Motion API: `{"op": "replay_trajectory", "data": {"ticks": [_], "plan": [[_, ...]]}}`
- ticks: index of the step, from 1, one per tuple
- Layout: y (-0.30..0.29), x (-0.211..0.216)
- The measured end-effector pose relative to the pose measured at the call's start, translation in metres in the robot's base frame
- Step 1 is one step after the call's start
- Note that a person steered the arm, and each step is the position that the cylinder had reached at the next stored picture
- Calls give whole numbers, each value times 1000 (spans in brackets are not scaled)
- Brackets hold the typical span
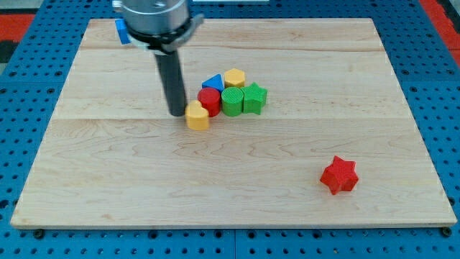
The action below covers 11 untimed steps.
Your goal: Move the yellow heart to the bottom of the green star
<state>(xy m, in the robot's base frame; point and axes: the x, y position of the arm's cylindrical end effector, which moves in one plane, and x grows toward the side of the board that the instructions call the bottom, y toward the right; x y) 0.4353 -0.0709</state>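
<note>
The yellow heart (197, 116) lies near the board's middle, at the lower left of a tight cluster of blocks. The green star (254, 98) is at the right end of that cluster, with a green cylinder (232, 101) to its left. My tip (177, 114) rests on the board just left of the yellow heart, touching or nearly touching its left side. The dark rod rises straight up from there to the arm's grey end at the view's top.
In the cluster are a red block (209, 100), a blue triangle (213, 81) and a yellow hexagon (234, 78). A red star (338, 175) lies alone at the lower right. A blue block (122, 30) sits at the upper left, partly behind the arm.
</note>
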Motion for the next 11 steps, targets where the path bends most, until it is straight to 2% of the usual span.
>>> {"op": "replay_trajectory", "data": {"ticks": [1,3,4,7,10,11], "plan": [[30,3],[-6,30],[5,42],[92,45],[159,43],[170,30]]}}
